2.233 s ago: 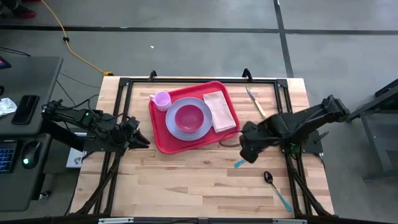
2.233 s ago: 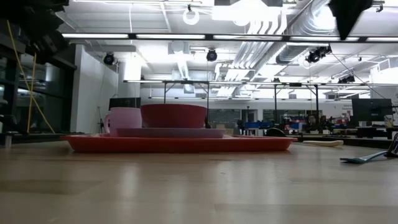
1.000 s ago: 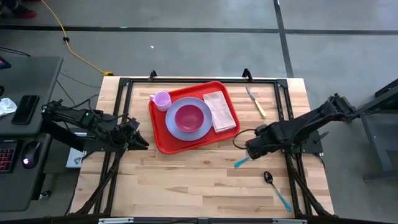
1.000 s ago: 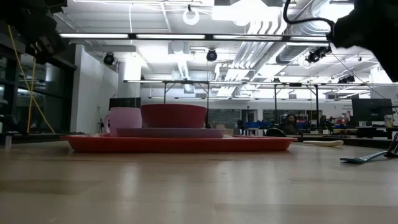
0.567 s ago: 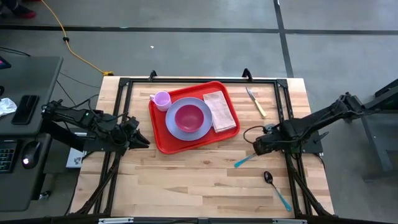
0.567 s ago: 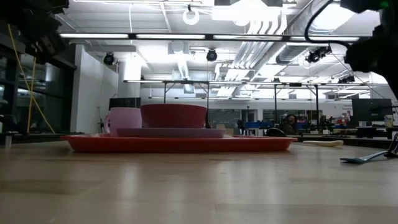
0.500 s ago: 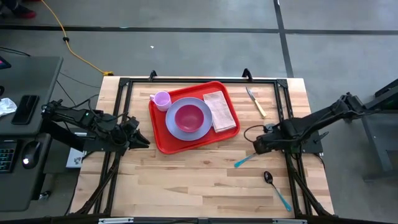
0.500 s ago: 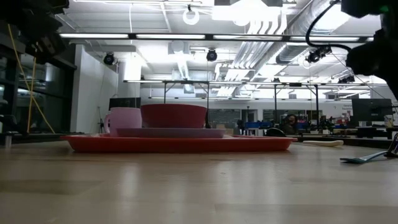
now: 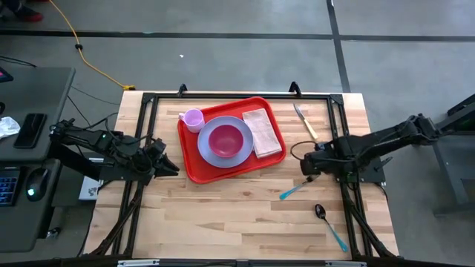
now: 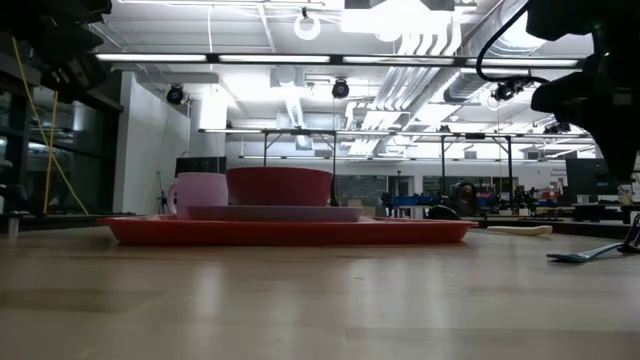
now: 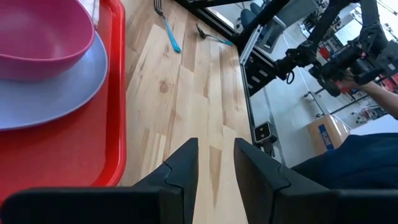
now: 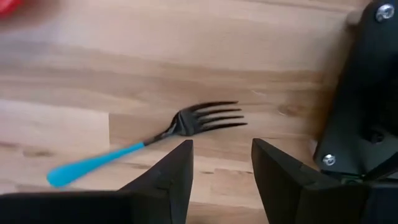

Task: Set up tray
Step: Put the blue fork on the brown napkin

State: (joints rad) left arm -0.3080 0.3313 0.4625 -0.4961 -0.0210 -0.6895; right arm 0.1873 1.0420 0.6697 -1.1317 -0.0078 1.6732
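Observation:
The red tray (image 9: 194,167) lies flat on the table, left of centre toward the far side. It carries a lavender plate (image 9: 208,152) with a magenta bowl (image 9: 225,139), a pink cup (image 9: 193,119) and a folded napkin (image 9: 261,132). A blue-handled fork (image 9: 290,191) lies flat on the wood right of the tray. My right gripper (image 9: 306,167) hovers open just beyond the fork's tines (image 12: 211,118), touching nothing. My left gripper (image 9: 171,167) waits open at the tray's left near corner, over bare wood (image 11: 214,146).
A knife (image 9: 305,121) lies near the far right corner. A blue-handled spoon (image 9: 329,224) lies near the right near corner. The black frame (image 9: 338,133) runs along the table's edges. Bare wood (image 9: 223,215) fills the near half. A person's arm (image 11: 379,93) shows beyond the table.
My right gripper has drawn a little toward the table's right edge, and its arm has come lower in the low view. It stays open. The fork, the tray and its load have kept still.

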